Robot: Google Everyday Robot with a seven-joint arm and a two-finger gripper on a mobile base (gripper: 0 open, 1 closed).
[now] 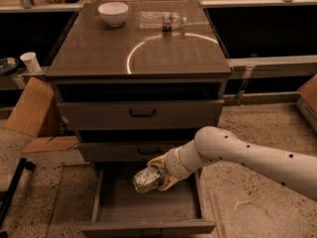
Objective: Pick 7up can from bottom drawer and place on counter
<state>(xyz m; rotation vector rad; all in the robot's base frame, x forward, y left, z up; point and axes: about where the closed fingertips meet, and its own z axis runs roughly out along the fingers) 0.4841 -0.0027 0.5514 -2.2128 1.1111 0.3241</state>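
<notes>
1. The 7up can [144, 180] is inside the opening of the bottom drawer [148, 226], which is pulled out. The can lies on its side in the grip, with its end turned to the left. It seems to be a little above the drawer floor, but I cannot tell this for sure.
2. The gripper [157, 174] is closed around the can, with one pale finger above it and one below.
3. The arm [247, 155] comes in from the right and low, then bends at the wrist down into the drawer, just under the front of the middle drawer [143, 150].
4. I judge that the picking step is almost done and the carrying step is next. The next move calls for raising the can straight on up, in front of the middle drawer.
5. The counter [148, 58] is well above. On its far edge stand a white bowl [113, 13] and a water bottle [161, 20]; the near part is bare.
</notes>
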